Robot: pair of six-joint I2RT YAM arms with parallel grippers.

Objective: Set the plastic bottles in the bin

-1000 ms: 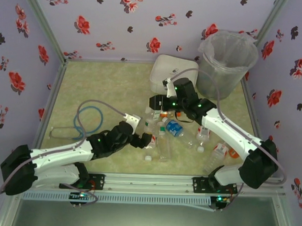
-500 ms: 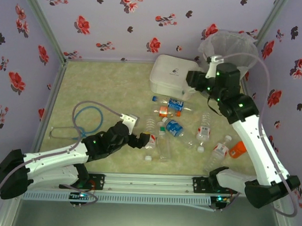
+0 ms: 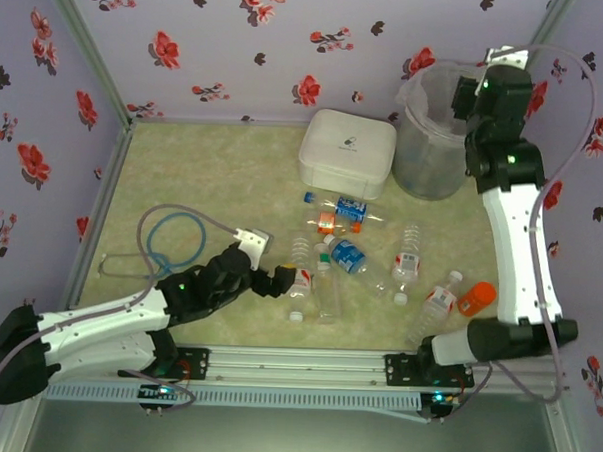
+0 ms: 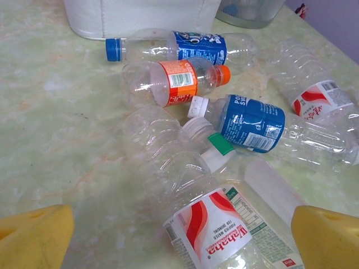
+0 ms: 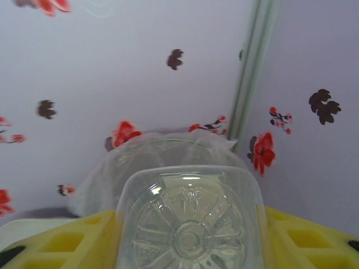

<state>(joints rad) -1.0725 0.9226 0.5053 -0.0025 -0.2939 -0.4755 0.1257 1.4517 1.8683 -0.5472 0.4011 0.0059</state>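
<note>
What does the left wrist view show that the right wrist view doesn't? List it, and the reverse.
Left wrist view: loose bottles lying on the table and the open left gripper. Right wrist view: one bottle, base toward the camera, clamped in the right gripper. Shared: the white box, the flowered wall and the bin, its base from the left wrist, its bag-lined rim from the right.

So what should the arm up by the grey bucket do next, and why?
Probably ease the bottle a little further over the mouth of the bin, then let go. The right jaws are closed on its clear body, and the bag-lined rim shows just beyond it; from above that arm sits at the bin's edge, so a release now might miss.
</note>
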